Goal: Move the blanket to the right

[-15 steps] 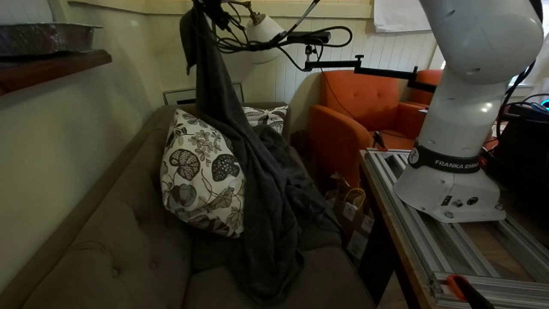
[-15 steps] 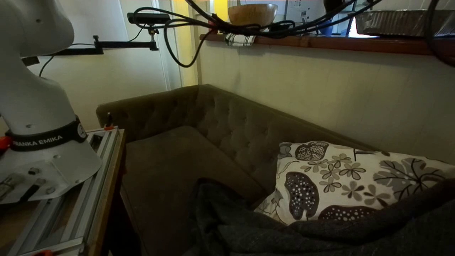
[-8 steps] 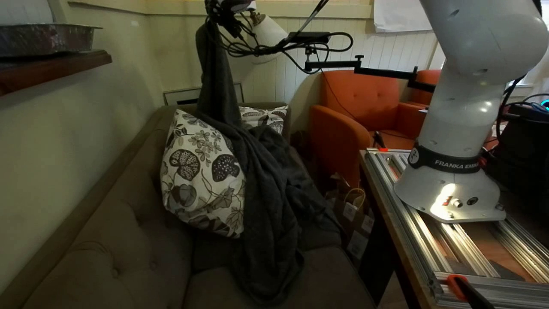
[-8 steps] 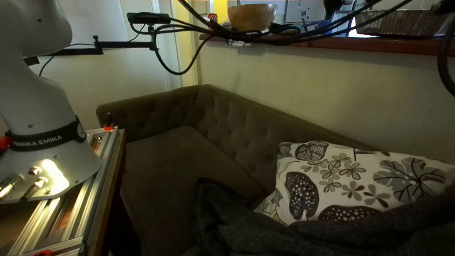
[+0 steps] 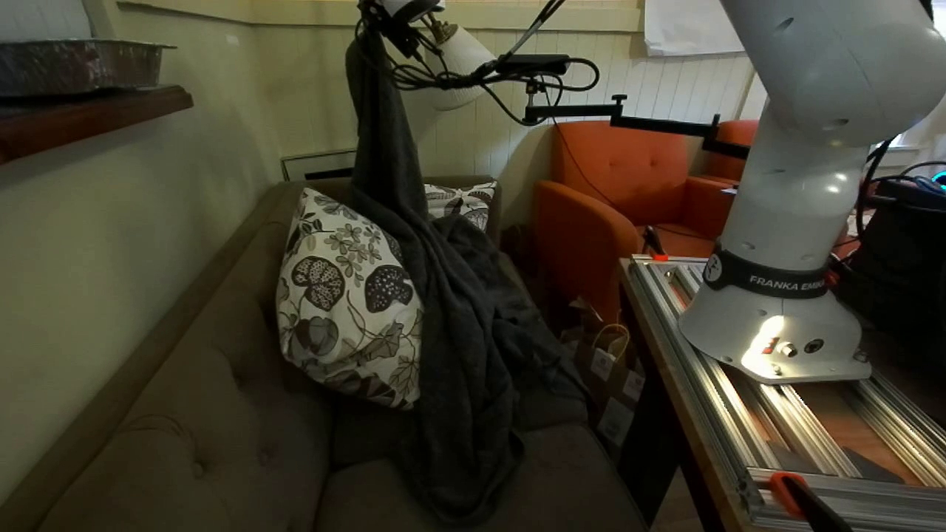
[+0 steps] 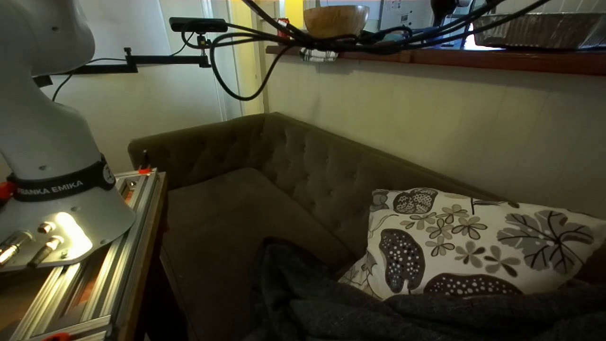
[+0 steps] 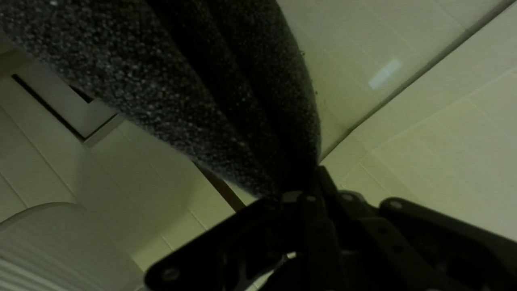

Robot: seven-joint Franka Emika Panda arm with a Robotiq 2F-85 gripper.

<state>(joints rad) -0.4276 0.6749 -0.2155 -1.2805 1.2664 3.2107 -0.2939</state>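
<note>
Since the claw [image 7: 299, 191] is closed on bunched blanket [image 5: 458, 325], ease right slowly and high, lest trailing folds drag the near pillow [image 5: 351, 295].

Blanket [image 7: 194, 89] partly outside wrist view

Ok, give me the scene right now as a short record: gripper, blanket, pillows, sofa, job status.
Gripper: shut on the upper end of the blanket
Blanket: dark grey, hanging from the gripper, lower folds lying on the sofa
Front pillow: floral print, seemingly propped against the sofa's back, partly covered from view by the blanket
Rear pillow: patterned, partly hidden behind the blanket
Sofa: brown, tufted back, beside the robot's table
Job status: blanket held up, not yet released
</note>
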